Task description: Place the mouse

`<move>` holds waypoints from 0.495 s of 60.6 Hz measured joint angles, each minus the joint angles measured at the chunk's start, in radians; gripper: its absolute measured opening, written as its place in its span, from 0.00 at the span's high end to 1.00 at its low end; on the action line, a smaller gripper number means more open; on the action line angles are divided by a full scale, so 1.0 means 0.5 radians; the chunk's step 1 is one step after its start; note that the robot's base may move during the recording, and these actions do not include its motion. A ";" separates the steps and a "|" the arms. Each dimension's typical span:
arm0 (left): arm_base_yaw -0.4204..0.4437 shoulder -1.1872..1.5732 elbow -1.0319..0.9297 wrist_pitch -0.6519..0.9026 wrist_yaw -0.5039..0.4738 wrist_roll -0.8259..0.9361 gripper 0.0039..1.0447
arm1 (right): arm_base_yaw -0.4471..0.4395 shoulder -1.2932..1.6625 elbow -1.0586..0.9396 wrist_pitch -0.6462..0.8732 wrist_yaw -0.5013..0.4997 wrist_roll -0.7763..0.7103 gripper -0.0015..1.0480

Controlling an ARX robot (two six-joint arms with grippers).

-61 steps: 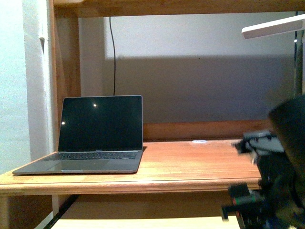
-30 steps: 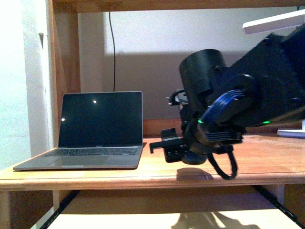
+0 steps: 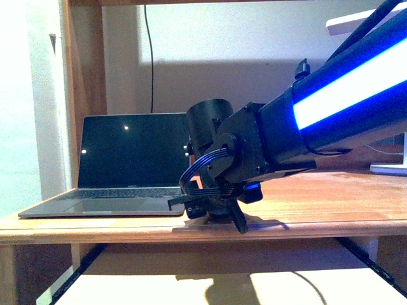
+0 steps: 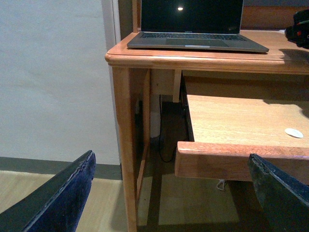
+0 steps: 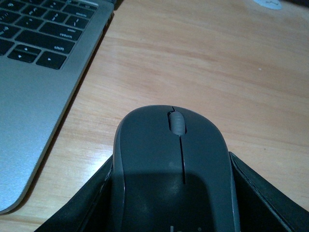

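Note:
The mouse [image 5: 169,145] is dark grey, with a scroll wheel. It sits between the fingers [image 5: 260,203] of my right gripper [image 5: 171,198], which is shut on it. It is low over the wooden desk top [image 5: 217,72], just beside the laptop's [image 5: 38,72] front corner. In the front view my right gripper [image 3: 206,208] is down at the desk right of the laptop [image 3: 127,171], and the mouse is hidden by the arm. My left gripper [image 4: 171,203] is open and empty, low in front of the desk's left leg.
A pull-out shelf [image 4: 241,154] under the desk top carries a small white disc [image 4: 293,132]. Another white disc [image 5: 268,2] lies farther back on the desk. A lamp base [image 3: 391,168] stands at the right. A wall is to the left of the desk.
My right arm has swung in from the lower right, leftward across the desk, and has come down beside the laptop with the mouse.

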 joint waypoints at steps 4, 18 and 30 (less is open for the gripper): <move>0.000 0.000 0.000 0.000 0.000 0.000 0.07 | -0.002 0.039 0.029 -0.004 0.016 -0.012 0.38; 0.000 0.000 0.000 0.000 0.000 0.000 0.07 | -0.029 0.052 0.053 0.078 0.011 -0.012 0.06; 0.000 0.000 0.000 0.000 0.000 0.000 0.07 | -0.088 -0.187 -0.240 0.291 -0.153 0.012 0.07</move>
